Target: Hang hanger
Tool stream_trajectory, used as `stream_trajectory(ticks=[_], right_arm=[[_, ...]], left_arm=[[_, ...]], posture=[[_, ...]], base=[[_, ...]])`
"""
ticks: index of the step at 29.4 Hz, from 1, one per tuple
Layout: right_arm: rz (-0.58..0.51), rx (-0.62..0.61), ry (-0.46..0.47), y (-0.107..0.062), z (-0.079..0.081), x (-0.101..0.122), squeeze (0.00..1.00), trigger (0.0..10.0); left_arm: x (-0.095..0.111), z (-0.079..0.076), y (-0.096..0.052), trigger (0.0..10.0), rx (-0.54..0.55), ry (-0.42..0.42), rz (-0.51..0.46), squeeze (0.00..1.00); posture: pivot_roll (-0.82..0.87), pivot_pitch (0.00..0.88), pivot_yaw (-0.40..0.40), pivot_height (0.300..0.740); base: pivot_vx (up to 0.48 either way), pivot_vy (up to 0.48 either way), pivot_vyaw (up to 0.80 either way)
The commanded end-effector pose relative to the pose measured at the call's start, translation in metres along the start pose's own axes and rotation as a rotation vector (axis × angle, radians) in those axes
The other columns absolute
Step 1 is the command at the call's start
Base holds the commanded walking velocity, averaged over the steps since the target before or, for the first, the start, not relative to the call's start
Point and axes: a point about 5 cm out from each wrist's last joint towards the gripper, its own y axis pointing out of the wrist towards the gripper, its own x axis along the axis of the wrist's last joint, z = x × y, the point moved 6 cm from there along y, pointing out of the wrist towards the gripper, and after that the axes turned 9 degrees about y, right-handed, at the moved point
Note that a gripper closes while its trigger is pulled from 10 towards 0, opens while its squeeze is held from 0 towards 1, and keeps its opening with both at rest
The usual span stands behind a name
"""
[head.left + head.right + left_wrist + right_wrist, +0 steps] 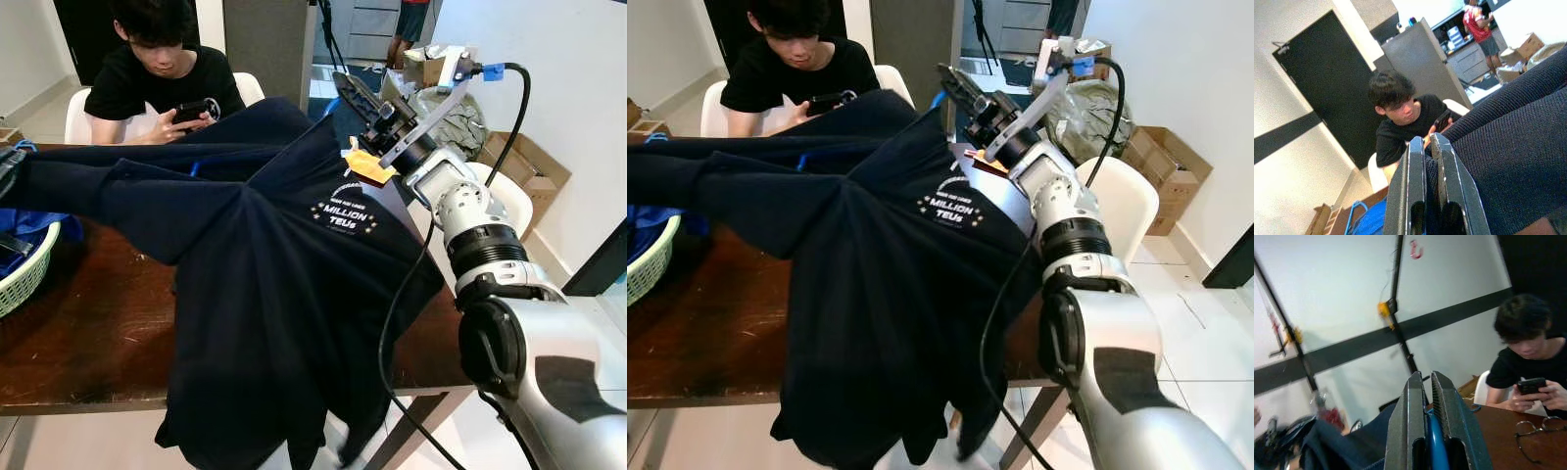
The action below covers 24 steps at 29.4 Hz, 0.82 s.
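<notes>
1. Judging by the drape, the navy T-shirt [274, 255] was soft and limp and would sag and swing, while the blue hanger [1434, 440] inside it was probably light, stiff and slippery; best hold looked like the hanger's rigid neck, not the cloth.
2. Shirt was dark navy with a white "MILLION TEUs" print [343, 213] on the chest.
3. Shirt was held up over the brown wooden table [88, 333], spread between both arms, its hem hanging past the near table edge.
4. Right gripper [1426, 391] sat at the collar, jaws narrow, pinching the blue hanger bar.
5. Left gripper [1425, 152] was at the collar, pulled out to the left, jaws narrow, clamped on the navy fabric.
6. Seated person [162, 69] with a phone [191, 112] sat behind the table; green basket [24, 274] at the left edge; glasses [1537, 431] lay on the table.
</notes>
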Motion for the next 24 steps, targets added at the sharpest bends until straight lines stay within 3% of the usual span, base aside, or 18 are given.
stream_trajectory(ticks=[1, 5, 8, 9, 12, 13, 14, 17, 18, 21, 22, 23, 24], right_arm=[[0.0, -0.048, -0.083, -0.018, -0.01, 0.016, 0.0, 0.0], [0.064, 0.005, -0.106, -0.012, 0.002, -0.004, 0.0, 0.0], [0.073, 0.103, -0.1, 0.001, 0.026, -0.016, 0.0, 0.0], [0.009, 0.194, -0.07, 0.011, 0.051, -0.006, 0.0, 0.0], [-0.014, 0.221, -0.065, 0.014, 0.058, -0.001, 0.0, 0.0], [-0.078, 0.239, -0.037, 0.019, 0.067, 0.012, 0.0, 0.0], [-0.078, 0.239, -0.037, 0.019, 0.067, 0.012, 0.0, 0.0], [-0.216, 0.242, 0.059, 0.024, 0.075, 0.039, 0.0, 0.0], [-0.216, 0.242, 0.059, 0.024, 0.075, 0.039, 0.0, 0.0], [-0.158, 0.26, 0.002, 0.024, 0.084, 0.031, 0.0, 0.0], [-0.06, 0.28, -0.092, 0.024, 0.091, 0.01, 0.0, 0.0], [-0.06, 0.28, -0.092, 0.024, 0.091, 0.01, 0.0, 0.0], [0.008, 0.297, -0.15, 0.023, 0.097, -0.005, 0.0, 0.0]], left_arm=[[-0.016, 0.04, -0.013, 10.0, 0.157, 0.034, 0.087, 0.0], [-0.016, 0.031, -0.008, 10.0, 0.131, 0.019, 0.078, 0.0], [-0.017, 0.01, 0.001, 10.0, 0.086, -0.013, 0.068, 0.0], [-0.019, -0.012, 0.007, 10.0, 0.041, -0.037, 0.066, 0.0], [-0.019, -0.019, 0.009, 10.0, 0.025, -0.048, 0.065, 0.0], [-0.019, -0.035, 0.013, 10.0, -0.012, -0.064, 0.06, 0.0], [-0.019, -0.035, 0.013, 10.0, -0.012, -0.064, 0.06, 0.0], [-0.018, -0.059, 0.019, 10.0, -0.067, -0.083, 0.048, 0.0], [-0.018, -0.059, 0.019, 10.0, -0.067, -0.083, 0.048, 0.0], [-0.017, -0.067, 0.021, 10.0, -0.073, -0.09, 0.043, 0.0], [-0.017, -0.067, 0.021, 10.0, -0.072, -0.09, 0.042, 0.0], [-0.017, -0.067, 0.021, 10.0, -0.072, -0.09, 0.042, 0.0], [-0.017, -0.067, 0.022, 10.0, -0.069, -0.09, 0.042, 0.0]], posture=[[0.18, 0.0, -0.082, 0.735], [0.18, 0.0, -0.079, 0.735], [0.18, 0.0, -0.077, 0.735], [0.18, 0.0, -0.072, 0.735], [0.18, 0.0, -0.072, 0.735], [0.18, 0.0, -0.072, 0.735], [0.18, 0.0, -0.072, 0.735], [0.17, 0.0, -0.07, 0.735], [0.17, 0.0, -0.07, 0.735], [0.17, 0.0, -0.067, 0.735], [0.16, 0.0, -0.065, 0.735], [0.16, 0.0, -0.065, 0.735], [0.16, 0.0, -0.065, 0.735]], base=[[0.0, 0.0, 0.0], [0.0, 0.0, 0.0], [0.0, 0.0, 0.0], [0.0, 0.0, 0.0], [0.0, 0.0, 0.0], [0.0, 0.0, 0.0], [0.0, 0.0, 0.0], [0.0, 0.0, 0.0], [0.0, 0.0, 0.0], [0.0, 0.0, 0.0], [0.0, 0.0, 0.0], [0.0, 0.0, 0.0], [0.0, 0.0, 0.0]])
